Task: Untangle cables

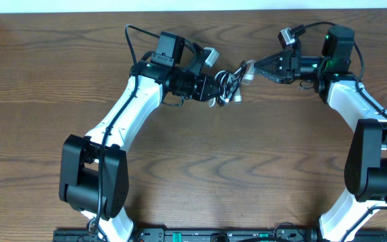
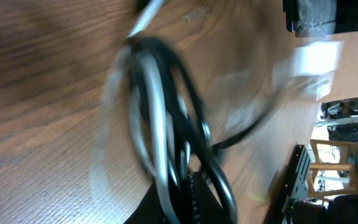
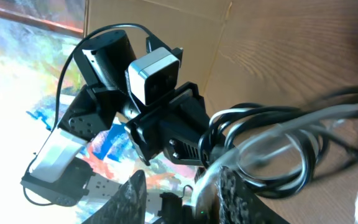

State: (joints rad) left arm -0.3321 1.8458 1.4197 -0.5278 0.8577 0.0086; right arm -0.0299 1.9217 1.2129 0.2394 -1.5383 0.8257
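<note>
The cables (image 1: 228, 86) form a small tangle of black and white loops at the table's far middle. My left gripper (image 1: 213, 89) is shut on the tangle. In the left wrist view the blurred black and white cables (image 2: 166, 124) run down into the closed jaws at the bottom edge. My right gripper (image 1: 259, 70) sits just right of the tangle, beside a white plug (image 1: 247, 74). In the right wrist view its fingers (image 3: 135, 199) stand apart. A white cable (image 3: 211, 177) lies along the inner side of the right-hand finger, with the looped cables (image 3: 272, 143) beyond.
The wooden table (image 1: 193, 175) stretches towards the front between both arm bases. A cardboard sheet (image 3: 166, 25) stands at the table's far-left edge. The left arm's wrist camera (image 3: 154, 74) shows close in front of the right gripper.
</note>
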